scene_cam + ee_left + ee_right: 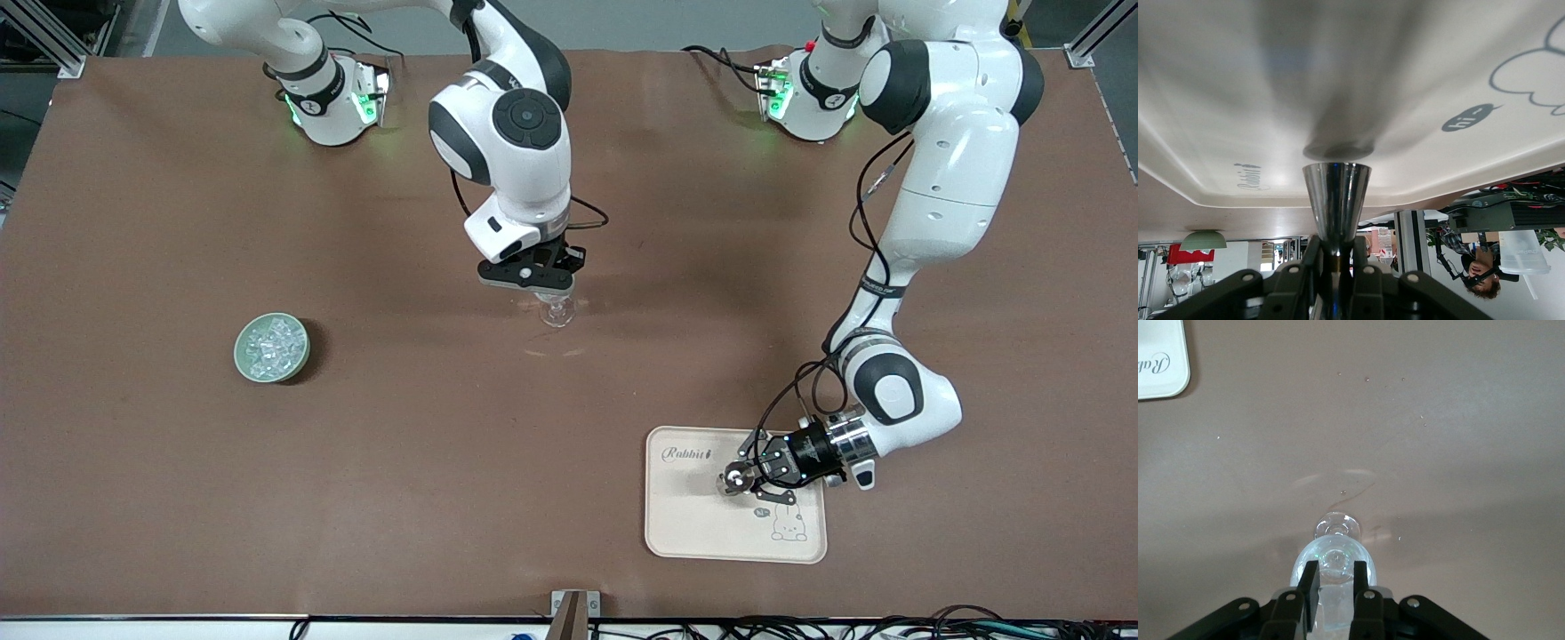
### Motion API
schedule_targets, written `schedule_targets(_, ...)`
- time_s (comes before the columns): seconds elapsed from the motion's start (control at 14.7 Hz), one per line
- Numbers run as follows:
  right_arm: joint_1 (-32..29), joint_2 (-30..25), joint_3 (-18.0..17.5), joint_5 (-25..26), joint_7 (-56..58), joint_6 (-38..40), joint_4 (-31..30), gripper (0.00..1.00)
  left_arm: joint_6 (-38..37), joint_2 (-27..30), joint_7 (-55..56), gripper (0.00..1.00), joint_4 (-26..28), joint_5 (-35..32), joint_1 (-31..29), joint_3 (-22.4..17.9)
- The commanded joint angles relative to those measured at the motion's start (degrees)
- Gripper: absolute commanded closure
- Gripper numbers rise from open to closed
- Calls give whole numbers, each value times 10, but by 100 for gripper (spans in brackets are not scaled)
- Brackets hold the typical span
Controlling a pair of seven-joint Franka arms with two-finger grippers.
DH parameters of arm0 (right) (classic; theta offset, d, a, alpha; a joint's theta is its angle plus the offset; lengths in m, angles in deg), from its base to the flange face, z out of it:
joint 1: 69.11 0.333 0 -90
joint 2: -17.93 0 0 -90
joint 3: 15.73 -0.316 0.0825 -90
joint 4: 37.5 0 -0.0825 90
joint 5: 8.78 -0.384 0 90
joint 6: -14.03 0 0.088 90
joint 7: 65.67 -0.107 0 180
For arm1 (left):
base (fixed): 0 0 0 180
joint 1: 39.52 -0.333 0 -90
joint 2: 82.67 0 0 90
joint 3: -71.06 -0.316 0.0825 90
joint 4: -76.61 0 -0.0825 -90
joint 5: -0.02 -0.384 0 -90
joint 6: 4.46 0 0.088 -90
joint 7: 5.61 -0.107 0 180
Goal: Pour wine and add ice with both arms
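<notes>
Found the ice point(270, 345), small glassy cubes, heaped in a round pale-green bowl point(242, 363) at mid-height of the frame toward the right arm's end, with bare matte brown table cover point(427, 462) all round it. Saw the right gripper point(547, 292) at frame centre over open cover, fingers pinched tight on a clear stemmed wine glass point(556, 311), well apart from bowl and tray. Noted in the lower frame a cream, smooth, round-cornered tray point(702, 533) printed "Rabbit", close to the table's lower edge. Saw the left gripper point(745, 477) over that tray, fingers clamped on the narrow end of a polished metal cone point(733, 478), wide end toward the tray.
</notes>
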Motion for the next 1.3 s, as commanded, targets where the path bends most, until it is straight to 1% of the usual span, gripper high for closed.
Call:
schedule_targets(0.0,11,0,6,9,-12,2,-3,67,9,-7,-8,77,-15,21,6,-2)
schedule_targets(0.07,11,0,6,9,-12,2,-3,61,9,-6,-8,74,-15,21,6,-2)
schedule_targets(0.14,11,0,6,9,-12,2,-3,52,9,-5,-8,63,-14,21,5,-2)
schedule_targets(0.2,11,0,6,9,-12,2,-3,45,9,-4,-6,46,-13,21,4,-2)
schedule_targets(0.27,11,0,6,9,-12,2,-3,37,9,-3,0,14,-12,22,2,-2)
schedule_targets(0.34,11,0,6,9,-12,2,-3,34,8,-1,-5,0,-12,20,1,-3)
schedule_targets(0.48,10,0,6,9,-11,2,-3,26,4,2,-3,0,-11,19,-2,-4)
schedule_targets(0.55,7,0,7,9,-10,2,0,19,2,8,-4,0,-11,14,-7,-5)
schedule_targets(0.68,0,-4,11,11,-9,2,4,0,0,19,-5,0,-4,8,-14,-6)
schedule_targets(0.82,-10,-17,31,32,-2,3,6,0,-32,34,-2,0,5,-2,-21,-11)
schedule_targets(0.89,-17,-32,41,42,4,12,7,0,-61,40,-1,0,11,-13,-26,-26)
schedule_targets(1.09,-74,-84,55,43,76,72,7,0,-172,68,-6,0,20,-49,-22,-104)
schedule_targets(1.23,-122,-117,55,41,138,108,6,0,-216,89,-21,0,19,-106,-21,-146)
